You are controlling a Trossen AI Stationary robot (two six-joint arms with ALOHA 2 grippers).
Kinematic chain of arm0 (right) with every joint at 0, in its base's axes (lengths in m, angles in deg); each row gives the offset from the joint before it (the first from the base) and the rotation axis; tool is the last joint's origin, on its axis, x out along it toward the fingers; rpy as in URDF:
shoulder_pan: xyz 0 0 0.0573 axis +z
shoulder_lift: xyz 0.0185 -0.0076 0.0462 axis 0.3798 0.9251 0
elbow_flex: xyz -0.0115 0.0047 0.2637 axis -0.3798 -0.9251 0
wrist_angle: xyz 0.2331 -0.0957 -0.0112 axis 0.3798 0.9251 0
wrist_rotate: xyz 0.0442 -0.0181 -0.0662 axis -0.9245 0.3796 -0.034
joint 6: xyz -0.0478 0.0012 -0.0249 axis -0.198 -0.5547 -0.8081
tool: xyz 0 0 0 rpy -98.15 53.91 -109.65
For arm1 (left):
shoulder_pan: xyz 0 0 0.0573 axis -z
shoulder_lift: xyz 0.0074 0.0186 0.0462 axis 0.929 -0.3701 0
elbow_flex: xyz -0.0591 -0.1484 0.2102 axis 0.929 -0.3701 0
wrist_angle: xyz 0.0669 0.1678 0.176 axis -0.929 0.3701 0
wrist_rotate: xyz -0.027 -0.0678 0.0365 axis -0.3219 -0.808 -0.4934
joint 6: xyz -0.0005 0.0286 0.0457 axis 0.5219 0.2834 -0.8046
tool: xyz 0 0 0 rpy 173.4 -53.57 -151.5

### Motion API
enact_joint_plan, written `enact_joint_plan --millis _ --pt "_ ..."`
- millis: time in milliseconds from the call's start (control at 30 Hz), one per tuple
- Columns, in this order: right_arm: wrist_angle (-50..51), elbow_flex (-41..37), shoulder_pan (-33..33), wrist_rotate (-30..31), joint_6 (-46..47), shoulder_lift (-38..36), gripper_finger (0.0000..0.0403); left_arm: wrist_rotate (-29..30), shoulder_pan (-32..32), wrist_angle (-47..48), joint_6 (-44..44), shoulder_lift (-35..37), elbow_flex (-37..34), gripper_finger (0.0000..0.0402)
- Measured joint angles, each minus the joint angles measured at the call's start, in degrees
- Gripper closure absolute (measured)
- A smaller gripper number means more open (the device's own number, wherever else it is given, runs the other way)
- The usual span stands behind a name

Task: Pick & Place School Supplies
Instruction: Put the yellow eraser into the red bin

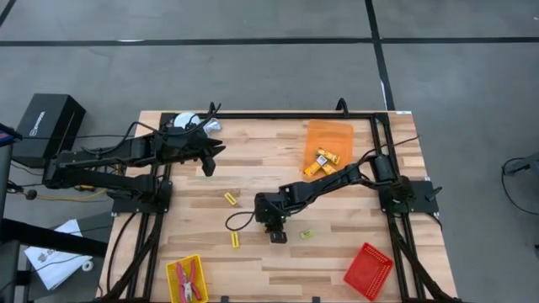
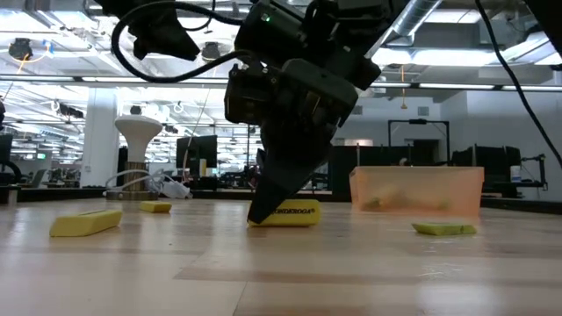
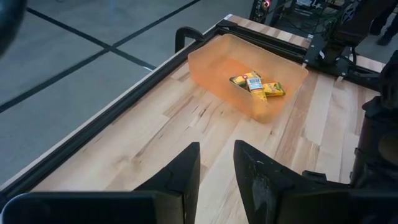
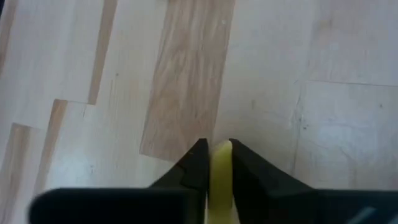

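My right gripper points down at the middle of the table and is shut on a yellow block with a dark label. Other yellow blocks lie flat on the wood: one to its far left, one to its near left, one to its right. More yellow blocks lie in the orange tray. One red-handled tool lies in the yellow tray. My left gripper hovers open over the far left of the table. My right gripper pinches the yellow block's end between its two fingers, coming from above and pointing down. In the low view the block lies level and stretches out to one side of the fingertips. It sits at table height; whether it rests on the wood I cannot tell.
A red tray sits at the near right corner. A white cup-like object with cables stands at the far left edge behind my left arm. Bare wood lies along the near edge.
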Motion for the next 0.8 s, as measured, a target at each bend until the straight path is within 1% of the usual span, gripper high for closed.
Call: enact_joint_plan --millis 67,100,367,467,567,800 --pt "0.32 0.02 -0.29 -0.4 -0.4 0.0 0.038 0.0 0.0 0.0 -0.02 0.0 0.0 0.0309" --pt "0.45 0.02 -0.51 -1.02 -0.42 0.01 0.0382 0.0 0.0 -0.01 -0.02 0.0 0.0 0.0309" --pt "1.28 -0.23 -1.93 -2.3 -0.28 -0.9 0.0382 0.0 0.0 0.01 -0.11 0.0 0.0 0.0309" --pt "4.14 0.59 -3.08 -1.87 0.29 -2.17 0.0382 0.0 0.0 -0.06 -0.11 0.0 0.0 0.0309" --pt "6.08 3.27 -4.54 -1.9 0.29 -3.92 0.0382 0.0 -0.01 -0.25 -0.04 0.0 0.0 0.0309" --pt "15.78 7.75 -5.95 -2.17 0.54 -9.87 0.0382 0.0 0.0 -0.65 -0.02 0.0 0.0 0.0309"
